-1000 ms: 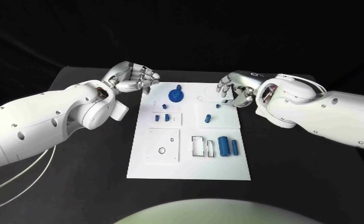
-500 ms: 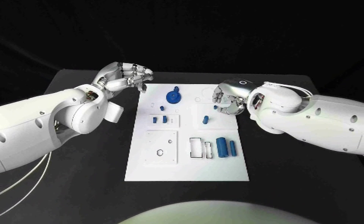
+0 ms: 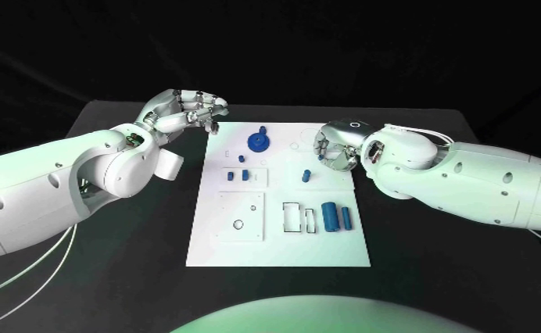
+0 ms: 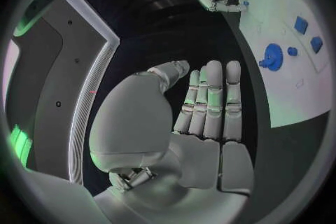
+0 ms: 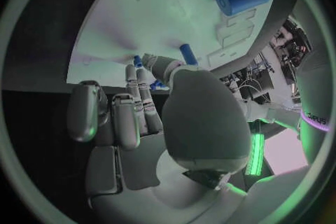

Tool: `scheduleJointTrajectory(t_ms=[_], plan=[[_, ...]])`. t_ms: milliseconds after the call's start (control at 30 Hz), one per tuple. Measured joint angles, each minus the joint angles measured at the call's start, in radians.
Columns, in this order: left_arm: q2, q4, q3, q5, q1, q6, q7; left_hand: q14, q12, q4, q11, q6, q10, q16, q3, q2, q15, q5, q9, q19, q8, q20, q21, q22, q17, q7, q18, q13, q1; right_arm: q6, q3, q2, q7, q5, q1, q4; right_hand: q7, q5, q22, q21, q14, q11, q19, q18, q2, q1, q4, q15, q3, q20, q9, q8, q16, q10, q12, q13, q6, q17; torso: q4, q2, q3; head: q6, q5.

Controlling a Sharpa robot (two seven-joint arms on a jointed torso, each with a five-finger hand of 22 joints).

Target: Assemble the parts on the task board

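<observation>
Both hands hang over the white board [image 3: 282, 251]: left hand [image 3: 186, 112] fingers loosely curled, holding nothing, right hand [image 3: 334, 145] fingers curled; whether it holds anything cannot be told.

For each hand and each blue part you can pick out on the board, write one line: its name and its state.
left hand: open, holds nothing, at the task board far-left corner.
right hand: fingers curled; whether it holds anything cannot be told.
blue gear: lying flat.
big blue cylinder: lying on its side.
</observation>
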Motion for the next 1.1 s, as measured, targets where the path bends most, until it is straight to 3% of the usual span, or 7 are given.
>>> scheduleJointTrajectory(t_ms=[733, 833, 967, 1100], plan=[[-0.004, 0.003, 0.0, 0.008, 0.0, 0.004, -0.005, 0.0, 0.0, -0.003, 0.0, -0.016, 0.0, -0.003, -0.003, 0.0, 0.0, 0.0, 0.0, 0.0, 0.0, 0.0, -0.004, -0.001, -0.001, 0.006, 0.0, 0.0, 0.0, -0.011, 0.004, 0.027, -0.011, -0.01, -0.013, -0.032, -0.012, -0.011, 0.0, 0.041, 0.0, -0.009, 0.013, 0.0, 0.009, -0.02, -0.02, 0.0, 0.051, -0.005, 0.017, 0.005, 0.01, 0.048, -0.016, -0.007, 0.024, 0.0, -0.0017, -0.001, 0.0017, -0.008, 0.002], [-0.004, 0.003, 0.0, 0.008, 0.0, 0.005, -0.006, 0.0, 0.0, -0.003, 0.0, -0.016, 0.0, -0.003, -0.003, 0.0, 0.0, 0.0, 0.0, 0.0, 0.0, 0.0, -0.004, -0.001, -0.001, 0.006, 0.0, 0.0, 0.0, -0.017, 0.005, 0.03, -0.018, -0.015, -0.016, -0.032, -0.014, -0.011, 0.0, 0.054, 0.0, -0.012, 0.023, 0.0, 0.004, -0.025, -0.024, -0.008, 0.055, -0.005, 0.021, 0.012, 0.01, 0.059, -0.016, -0.008, 0.032, 0.0, -0.0019, -0.001, 0.0017, -0.01, 0.002], [-0.004, 0.003, 0.0, 0.008, 0.0, 0.006, -0.009, 0.0, 0.0, -0.003, 0.0, -0.02, 0.0, -0.003, -0.003, 0.0, 0.0, 0.0, 0.0, 0.004, 0.0, -0.003, -0.004, -0.001, -0.001, 0.002, 0.0, -0.001, 0.0, -0.023, 0.005, 0.035, -0.031, -0.028, -0.019, -0.032, -0.014, -0.011, 0.0, 0.054, 0.0, -0.011, 0.023, -0.015, -0.003, -0.031, -0.028, -0.008, 0.059, -0.005, 0.023, 0.012, 0.01, 0.061, -0.015, -0.005, 0.032, 0.0, -0.002, -0.001, 0.0017, -0.01, 0.002], [-0.003, 0.003, 0.0, 0.007, 0.0, 0.006, -0.01, 0.0, 0.0, -0.003, 0.0, -0.02, 0.0, -0.003, -0.003, 0.0, 0.0, 0.0, 0.0, 0.004, 0.0, -0.003, -0.004, -0.001, -0.001, 0.002, 0.0, -0.001, 0.0, -0.025, 0.005, 0.039, -0.048, -0.044, -0.022, -0.03, -0.015, -0.011, 0.0, 0.062, 0.0, -0.014, 0.027, -0.015, -0.007, -0.035, -0.033, -0.008, 0.058, -0.009, 0.026, 0.012, 0.01, 0.068, -0.021, -0.004, 0.033, 0.0, -0.0019, -0.002, 0.0012, -0.012, 0.0]])
